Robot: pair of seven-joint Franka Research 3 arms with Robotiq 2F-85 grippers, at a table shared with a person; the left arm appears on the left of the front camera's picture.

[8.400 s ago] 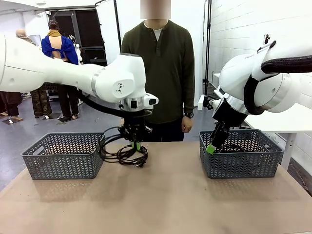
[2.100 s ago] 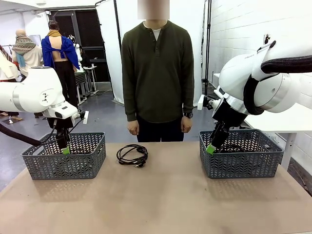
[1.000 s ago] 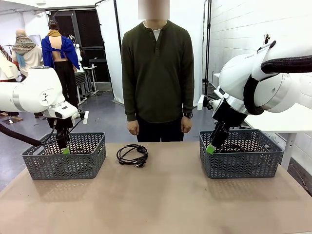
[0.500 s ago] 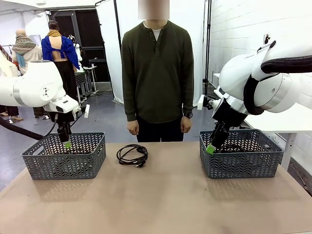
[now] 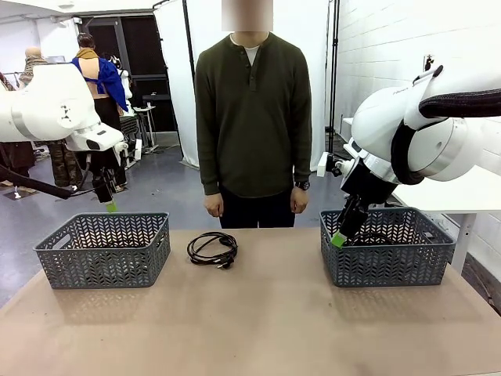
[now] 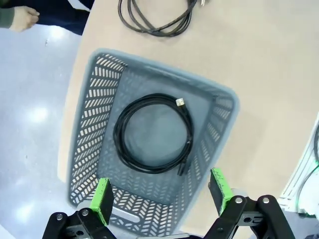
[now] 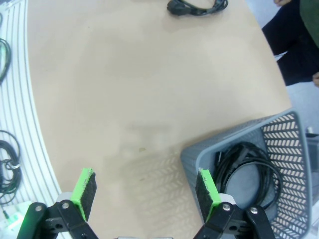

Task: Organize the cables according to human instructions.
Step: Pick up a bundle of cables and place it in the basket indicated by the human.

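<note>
Writing: none legible.
Left gripper (image 6: 159, 199): jaws released, empty, raised above left basket (image 5: 104, 249).
Right gripper (image 7: 144, 194): jaws released, empty, at right basket (image 5: 387, 246) rim.
Cables: one coil (image 6: 153, 133) in left basket; one (image 7: 247, 172) in right basket; one (image 5: 212, 248) on table (image 5: 258, 321).
Person (image 5: 253, 117): standing at far side, arms down.

Count of items on the table (image 5: 258, 321): 2 grey lattice baskets, 1 at the left (image 5: 103, 249) and 1 at the right (image 5: 387, 247); 1 bundle of black cable coils (image 5: 212, 248) on the bare tabletop between them, number of coils in it not distinguishable; 1 coiled cable (image 6: 153, 133) inside the left basket; at least 1 coiled cable (image 7: 247, 174) inside the right basket; 2 robot arms; 1 person (image 5: 252, 117) at the far edge.
</note>
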